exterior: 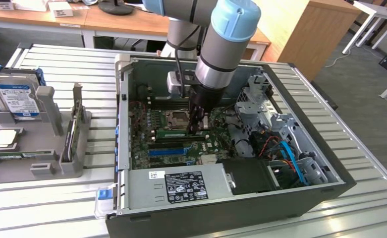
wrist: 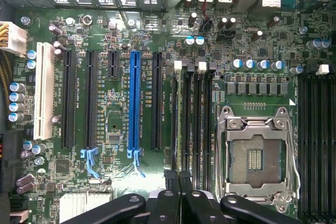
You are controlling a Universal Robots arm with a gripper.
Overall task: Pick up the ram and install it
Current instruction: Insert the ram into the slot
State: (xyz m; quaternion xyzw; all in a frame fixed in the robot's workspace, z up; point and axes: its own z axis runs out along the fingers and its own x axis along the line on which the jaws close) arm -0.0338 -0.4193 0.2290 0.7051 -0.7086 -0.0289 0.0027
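We see the pincer [exterior: 194, 130] [wrist: 178, 181] closed on one end of the ram [exterior: 170, 133] [wrist: 178, 119], low inside the case [exterior: 213, 223]. The ram stands on edge along a memory slot beside the CPU socket [wrist: 255, 156]; we cannot tell whether it is seated.

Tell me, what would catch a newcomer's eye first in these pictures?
A thick grey robot arm with a pale blue joint reaches down into an open computer case, its claw low over the green motherboard. Close up, one bright blue slot stands out among black ones, as does an empty silver processor socket. At the exterior view's left, a hard drive stands in a grey rack.
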